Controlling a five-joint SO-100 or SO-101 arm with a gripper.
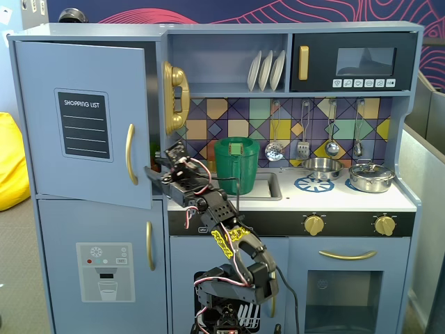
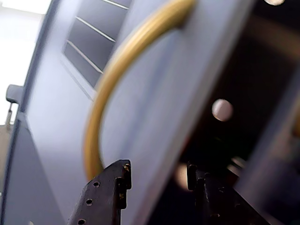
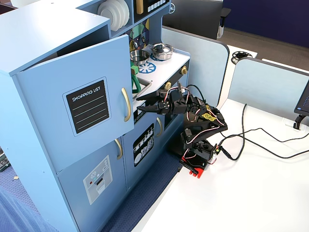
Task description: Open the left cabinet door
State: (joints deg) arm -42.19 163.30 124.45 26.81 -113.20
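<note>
The left cabinet door (image 1: 83,118) is pale blue with a black "SHOPPING LIST" panel and a vertical gold handle (image 1: 129,154). It stands partly open, swung out from the cabinet, as both fixed views show (image 3: 77,72). My gripper (image 1: 154,174) is open at the door's free edge, just below the handle (image 3: 126,104). In the wrist view the gripper (image 2: 157,173) has one finger (image 2: 110,192) in front of the door face (image 2: 140,108) and the other behind the edge, in the dark cabinet interior. The gold handle (image 2: 108,89) curves just above the front finger.
Below is the blue door with the dispenser graphic (image 1: 104,271). A gold toy phone (image 1: 175,97) hangs right of the open door. A green pot (image 1: 236,163) sits in the sink behind the arm. The arm's base (image 3: 195,162) and its cables (image 3: 260,140) are on the white table.
</note>
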